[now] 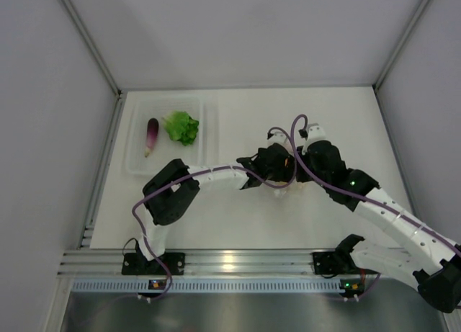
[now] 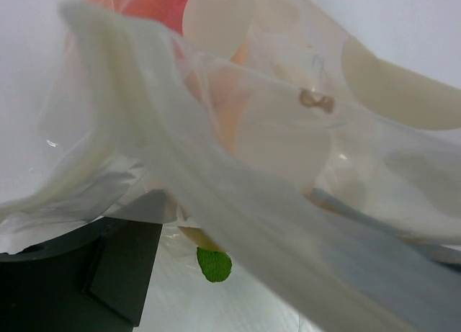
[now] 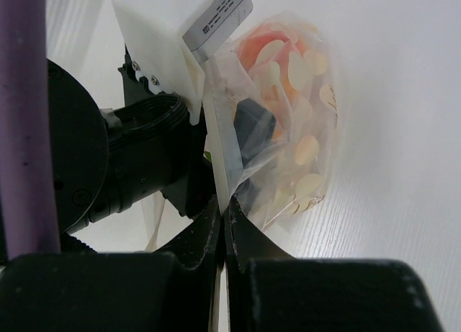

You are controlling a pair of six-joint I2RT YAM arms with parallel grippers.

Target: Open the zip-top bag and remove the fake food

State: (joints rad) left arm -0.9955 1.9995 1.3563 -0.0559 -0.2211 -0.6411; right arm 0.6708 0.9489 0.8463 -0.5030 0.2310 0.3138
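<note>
Up top, the bag (image 1: 286, 191) is all but buried where the left arm (image 1: 216, 177) and right arm (image 1: 389, 213) meet, only a pale sliver showing. The right arm runs out of frame at 4 o'clock. On the left wrist camera, blurred film spills past every edge, and the fruit (image 2: 144, 1) at 12 o'clock is cut off by the top edge.

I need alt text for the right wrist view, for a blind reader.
The right gripper pinches the edge of the dotted zip-top bag, which holds an orange-pink toy fruit. A black finger of the left gripper shows inside the bag.
</note>
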